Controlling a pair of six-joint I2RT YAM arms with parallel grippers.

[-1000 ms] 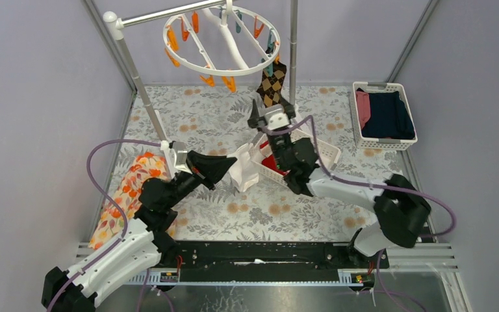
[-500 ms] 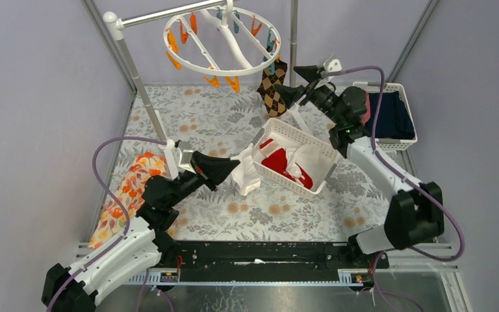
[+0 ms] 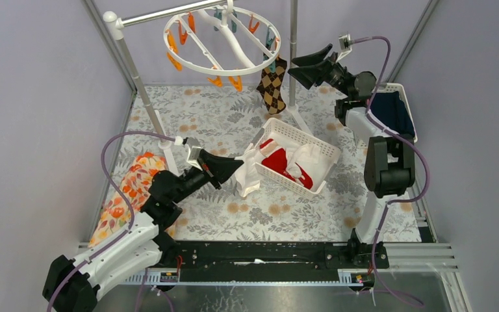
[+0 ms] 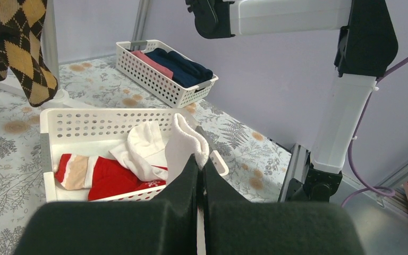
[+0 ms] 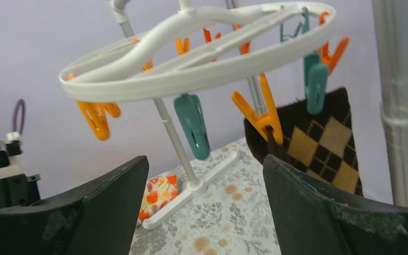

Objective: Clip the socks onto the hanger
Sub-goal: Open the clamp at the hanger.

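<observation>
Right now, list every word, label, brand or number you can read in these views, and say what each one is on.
No readable text in any view.
The hanger, argyle sock, white sock, sock basket and clothes basket: no print visible.
Small boxes on the near rail: too small to read.

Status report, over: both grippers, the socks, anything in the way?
Left gripper shut on white sock. Right gripper open, empty, facing hanger. One argyle sock clipped. Path clear.
</observation>
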